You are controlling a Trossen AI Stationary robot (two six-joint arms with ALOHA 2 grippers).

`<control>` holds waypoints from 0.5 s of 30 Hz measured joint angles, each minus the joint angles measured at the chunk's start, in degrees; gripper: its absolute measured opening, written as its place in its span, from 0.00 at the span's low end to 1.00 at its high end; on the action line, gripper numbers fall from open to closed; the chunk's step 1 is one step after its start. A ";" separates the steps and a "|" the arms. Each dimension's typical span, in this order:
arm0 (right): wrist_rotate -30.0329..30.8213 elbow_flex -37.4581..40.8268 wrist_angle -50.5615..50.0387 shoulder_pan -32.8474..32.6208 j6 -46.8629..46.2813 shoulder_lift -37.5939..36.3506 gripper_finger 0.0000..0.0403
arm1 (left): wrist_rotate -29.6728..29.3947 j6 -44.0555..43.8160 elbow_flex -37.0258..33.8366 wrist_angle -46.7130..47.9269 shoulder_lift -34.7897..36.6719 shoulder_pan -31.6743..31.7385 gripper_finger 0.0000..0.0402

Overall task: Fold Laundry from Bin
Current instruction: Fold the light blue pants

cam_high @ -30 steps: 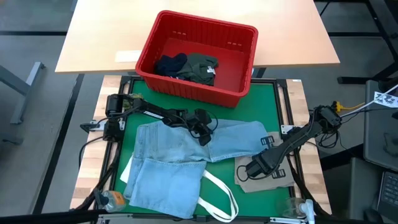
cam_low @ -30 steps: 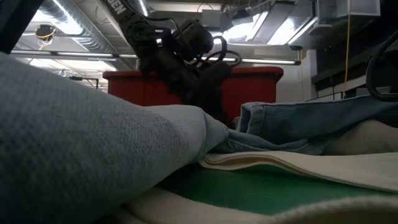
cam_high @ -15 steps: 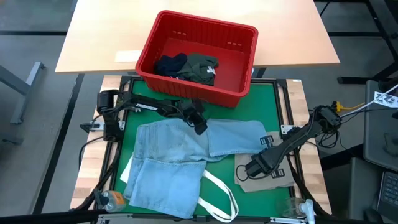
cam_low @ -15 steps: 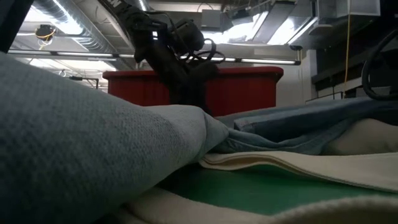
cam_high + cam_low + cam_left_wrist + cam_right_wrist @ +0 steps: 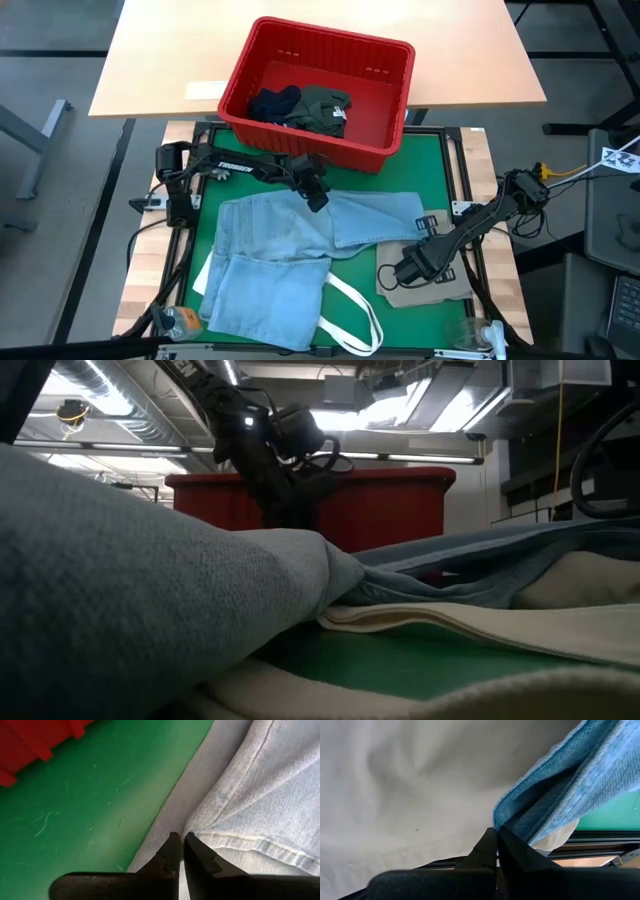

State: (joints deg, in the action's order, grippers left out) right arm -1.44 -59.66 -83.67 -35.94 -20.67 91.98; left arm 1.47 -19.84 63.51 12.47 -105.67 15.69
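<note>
The light blue jeans [image 5: 280, 255] lie spread on the green mat. My left gripper [image 5: 316, 196] is shut on them at their far edge, just in front of the red bin [image 5: 385, 150]. It also shows in the low view [image 5: 285, 500]. My right gripper [image 5: 398, 270] is shut over the beige cloth [image 5: 440, 288] at the mat's right, with an edge of the jeans at its fingertips. A dark navy garment [image 5: 274, 103] and a dark olive garment [image 5: 326, 108] lie in the bin. My left gripper pinches a seamed fold of the jeans [image 5: 200, 826] between its two fingers, at the jeans' far edge. The fingers slant down from the far left. The cloth rests on the mat around the hold. My right gripper is shut on a doubled edge of the blue denim [image 5: 520, 820] at its fingertips. The denim rises off the beige cloth [image 5: 410, 780] there. The gripper's body hides the spot in the high view.
A white tote bag's straps [image 5: 352, 308] lie under the jeans' near side. The bin straddles the mat's far edge and the wooden table [image 5: 160, 50] behind it. Bare green mat [image 5: 440, 165] shows at the far right and beside the left arm.
My left gripper has moved toward the far edge and a little to the left, staying shut on the jeans. The bunched fold by the leg has been drawn out and the leg lies flatter. My right arm has kept still.
</note>
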 joint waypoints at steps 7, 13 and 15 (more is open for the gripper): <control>-1.42 0.04 -0.60 -0.07 -0.07 0.00 0.06 | -1.78 1.01 -0.15 -0.72 -0.06 -0.25 0.11; -2.19 0.04 -0.79 -0.07 -1.21 0.00 0.23 | -2.35 0.95 -0.15 -1.05 -0.11 -0.34 0.11; -2.15 0.04 -1.67 -0.07 -1.49 0.00 0.28 | -2.32 0.95 -0.15 -1.16 -0.11 -0.32 0.11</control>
State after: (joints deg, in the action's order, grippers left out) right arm -3.59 -59.61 -85.34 -36.01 -22.16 91.98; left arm -0.85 -18.90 63.35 11.30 -105.78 15.38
